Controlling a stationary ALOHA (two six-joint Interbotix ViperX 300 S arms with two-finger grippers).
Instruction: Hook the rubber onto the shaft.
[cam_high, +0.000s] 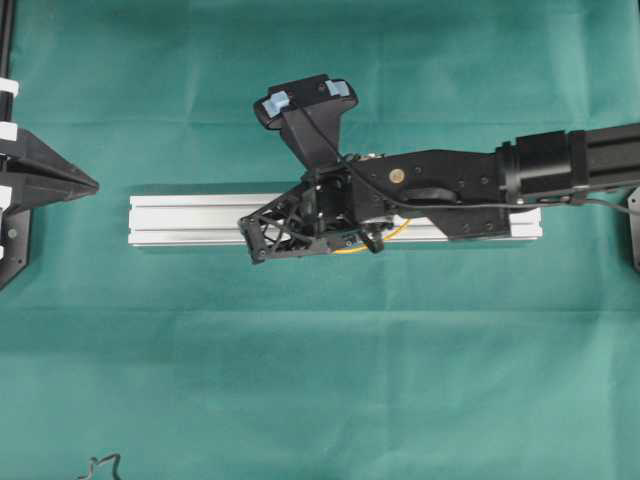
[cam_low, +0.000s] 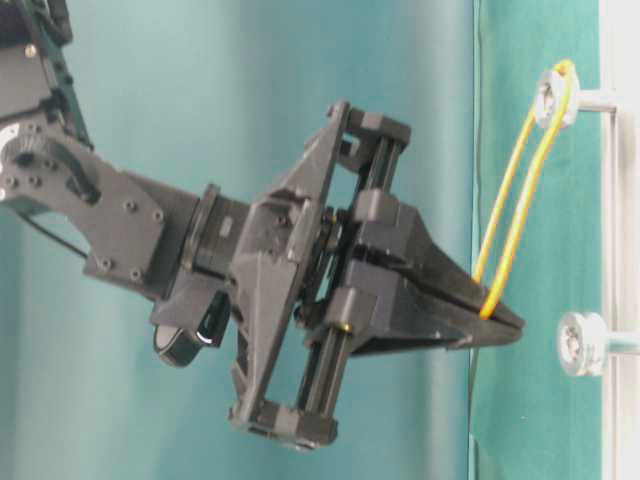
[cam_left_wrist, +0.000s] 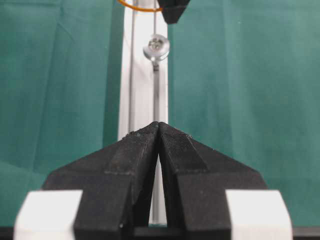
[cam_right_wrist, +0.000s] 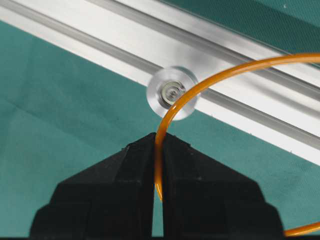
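Table-level view: band (cam_low: 520, 190) looped on the upper-right shaft (cam_low: 556, 97), right gripper (cam_low: 505, 318) clamped on it, lower shaft (cam_low: 582, 343) unhooked; left gripper (cam_left_wrist: 159, 131) together, empty.

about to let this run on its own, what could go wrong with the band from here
1. The orange rubber band hangs slack from the upper pulley to the right gripper, pinched only at the fingers' tips; it may slip out.
2. The free pulley sits close beside the fingers, so they could knock it while hooking.
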